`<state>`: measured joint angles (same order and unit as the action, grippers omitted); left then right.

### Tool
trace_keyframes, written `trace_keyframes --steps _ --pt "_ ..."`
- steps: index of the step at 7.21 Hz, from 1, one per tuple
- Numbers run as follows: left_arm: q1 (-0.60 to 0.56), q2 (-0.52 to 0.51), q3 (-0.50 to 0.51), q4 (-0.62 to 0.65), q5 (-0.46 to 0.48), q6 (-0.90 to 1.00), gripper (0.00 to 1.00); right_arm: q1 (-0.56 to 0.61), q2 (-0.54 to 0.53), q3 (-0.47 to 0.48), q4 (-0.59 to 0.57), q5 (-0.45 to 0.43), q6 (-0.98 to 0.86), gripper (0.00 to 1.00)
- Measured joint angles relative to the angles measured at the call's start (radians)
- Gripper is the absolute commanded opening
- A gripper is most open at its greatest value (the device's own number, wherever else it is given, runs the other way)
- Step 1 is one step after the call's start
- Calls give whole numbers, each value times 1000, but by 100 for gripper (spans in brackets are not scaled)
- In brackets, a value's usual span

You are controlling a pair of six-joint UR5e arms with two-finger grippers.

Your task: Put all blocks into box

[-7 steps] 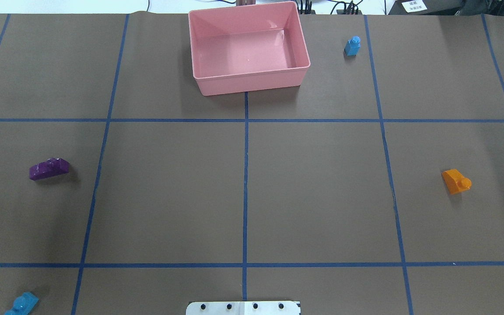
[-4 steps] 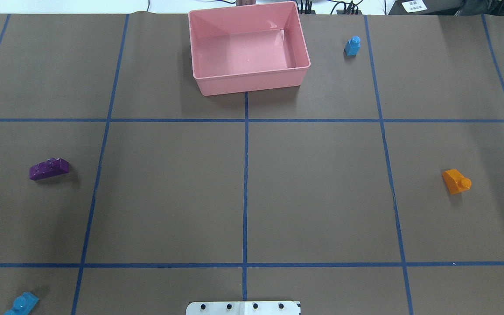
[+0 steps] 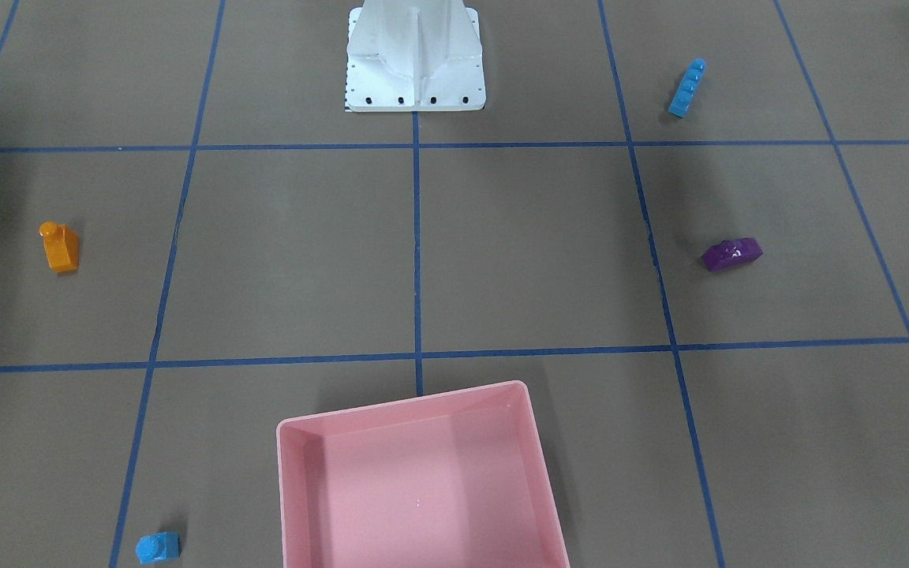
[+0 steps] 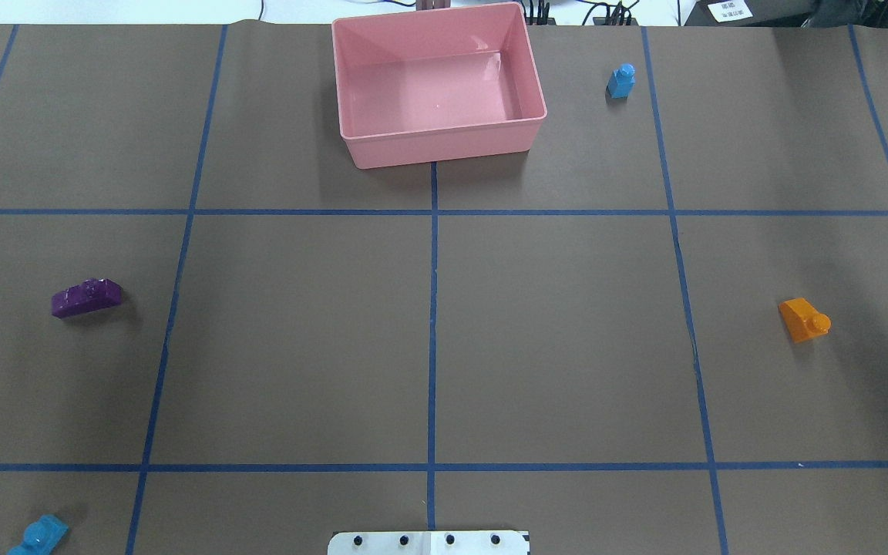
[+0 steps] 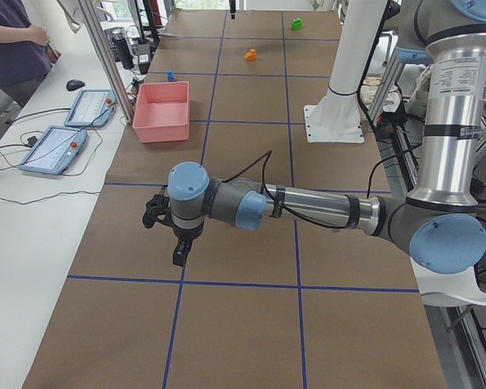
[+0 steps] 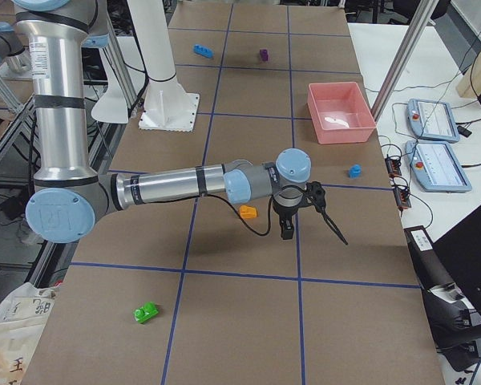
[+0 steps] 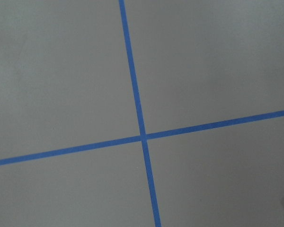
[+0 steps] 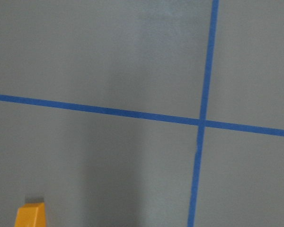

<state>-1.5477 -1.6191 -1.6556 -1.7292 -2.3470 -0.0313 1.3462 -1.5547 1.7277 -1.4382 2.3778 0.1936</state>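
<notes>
Plastic light, slippery: I'd pinch orange block (image 4: 804,319) across flat sides. My left gripper (image 5: 178,243), right gripper (image 6: 287,228): opening cannot tell.

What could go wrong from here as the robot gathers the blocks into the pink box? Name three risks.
The green block lies far right, outside the overhead view; it may be missed.
The orange block is small, glossy, stud sideways; it could slip when gripped.
The box sits at the far edge of the table; a bump might dislodge it.
</notes>
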Motion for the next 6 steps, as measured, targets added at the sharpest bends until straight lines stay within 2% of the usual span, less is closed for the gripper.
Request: trace_keyframes --steps 3,4,6 --pt "38 -16 3 -16 2 -121 100 -208 -31 14 252 -83 346 100" --pt "43 -18 5 -23 3 -143 100 -267 -40 14 299 -109 415 100" --pt "46 -19 6 -30 0 -157 100 -351 -66 12 321 -135 458 100"
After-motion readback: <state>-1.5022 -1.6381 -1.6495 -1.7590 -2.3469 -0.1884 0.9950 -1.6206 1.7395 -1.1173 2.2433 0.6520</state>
